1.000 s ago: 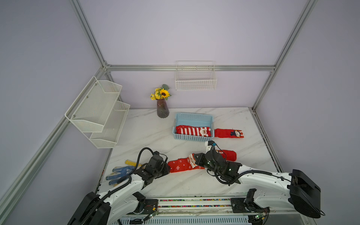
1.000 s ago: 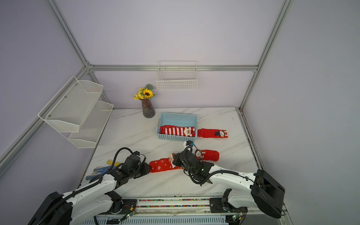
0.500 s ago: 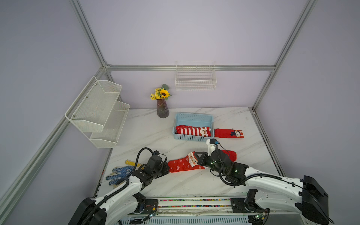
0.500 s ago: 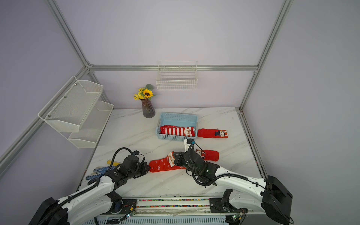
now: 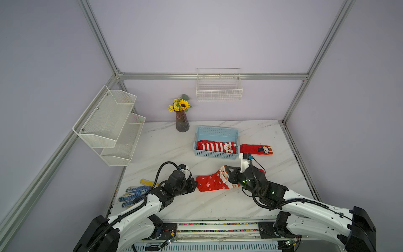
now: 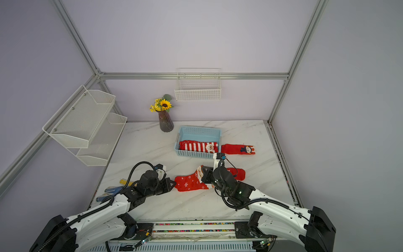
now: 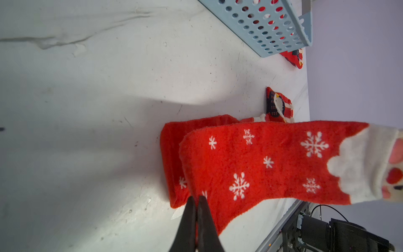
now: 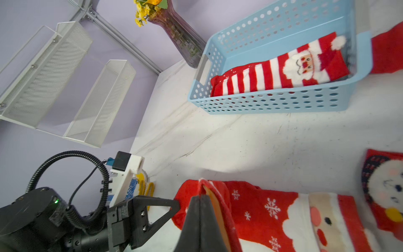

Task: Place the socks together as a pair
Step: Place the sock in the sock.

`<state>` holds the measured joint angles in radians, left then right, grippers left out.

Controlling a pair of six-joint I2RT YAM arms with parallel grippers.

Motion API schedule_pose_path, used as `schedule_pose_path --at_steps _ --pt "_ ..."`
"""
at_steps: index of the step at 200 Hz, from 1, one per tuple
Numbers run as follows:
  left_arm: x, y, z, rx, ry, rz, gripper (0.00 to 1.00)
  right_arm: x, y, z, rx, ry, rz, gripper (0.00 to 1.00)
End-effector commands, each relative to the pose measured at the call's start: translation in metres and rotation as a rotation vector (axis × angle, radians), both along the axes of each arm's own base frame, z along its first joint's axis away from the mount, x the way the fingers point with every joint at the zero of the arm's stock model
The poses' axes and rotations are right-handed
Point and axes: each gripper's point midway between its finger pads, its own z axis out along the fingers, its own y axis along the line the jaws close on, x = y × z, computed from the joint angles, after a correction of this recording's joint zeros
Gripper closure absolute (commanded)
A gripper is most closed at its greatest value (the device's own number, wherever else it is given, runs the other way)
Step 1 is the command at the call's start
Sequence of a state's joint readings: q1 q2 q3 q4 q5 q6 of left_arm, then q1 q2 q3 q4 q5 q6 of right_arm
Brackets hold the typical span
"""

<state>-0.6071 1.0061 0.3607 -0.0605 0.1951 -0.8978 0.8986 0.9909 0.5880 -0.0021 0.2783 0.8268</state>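
Visitor: Why grip it at both ends?

Me: My left end effector is pressed together on the toe edge of the fluffy red snowflake sock, and my right end effector pinches its Santa cuff. Held this way, the soft knit spans between them instead of crumpling, so I judge I can lay it down squarely.

Visitor: Onto what?

Me: Its match, a second red snowflake sock, lies flat on the white marble bench just beneath the held one. Its toe pokes out beside my left fingertips.

Visitor: How does the held one look?

Me: It is fleecy and red, scattered with white snowflakes, with a scalloped white beard and pink cheeks at the cuff. The cuff end seems to ride higher than the toe.
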Motion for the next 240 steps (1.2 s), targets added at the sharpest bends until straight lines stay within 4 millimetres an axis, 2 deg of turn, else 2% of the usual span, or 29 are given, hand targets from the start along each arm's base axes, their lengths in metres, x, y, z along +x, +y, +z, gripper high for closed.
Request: schedule_pose_path --at_steps 1,26,76,105,156,240 --pt "0.015 -0.018 0.031 -0.05 -0.093 -0.024 1.0 0.004 -0.018 -0.026 -0.069 0.039 -0.042 1.0" --pt "0.017 -0.014 0.024 -0.001 -0.088 -0.02 1.0 0.011 -0.027 -0.046 -0.095 0.088 -0.06 1.0" --pt "0.018 -0.016 0.019 0.003 -0.071 -0.016 1.0 0.016 -0.035 -0.053 -0.096 0.086 -0.064 1.0" --pt "0.018 -0.015 0.027 -0.01 -0.093 -0.012 1.0 0.017 -0.043 -0.068 -0.104 0.115 -0.079 1.0" --pt "0.014 -0.018 0.02 -0.007 -0.065 -0.02 1.0 0.024 -0.052 -0.09 -0.101 0.153 -0.086 1.0" --pt "0.015 -0.017 0.025 -0.006 -0.083 0.0 1.0 0.026 -0.062 -0.085 -0.043 0.124 -0.111 1.0"
